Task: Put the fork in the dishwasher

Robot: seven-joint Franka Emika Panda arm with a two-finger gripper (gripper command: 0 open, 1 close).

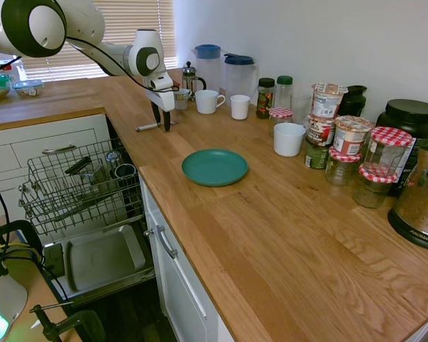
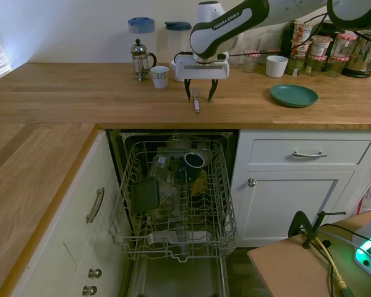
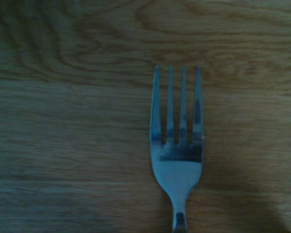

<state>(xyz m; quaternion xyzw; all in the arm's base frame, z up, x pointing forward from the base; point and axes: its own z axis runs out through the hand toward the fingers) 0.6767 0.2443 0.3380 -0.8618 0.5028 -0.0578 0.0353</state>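
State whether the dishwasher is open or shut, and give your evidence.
Open. The dishwasher has its door folded down and its wire rack pulled out, holding dishes. The fork lies on the counter.

Wooden counter (image 2: 80, 93) bears fork (image 2: 196, 102), plate (image 2: 294, 95), mugs (image 1: 209, 101).

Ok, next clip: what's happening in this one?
The white arm has its tool lowered over the fork, which lies flat on the wooden counter. The fingers are open, one on either side of the fork, so it is not gripped yet. Below the counter, the dishwasher stands open with its wire rack pulled out, already holding some dishes. A teal plate sits off to the side.
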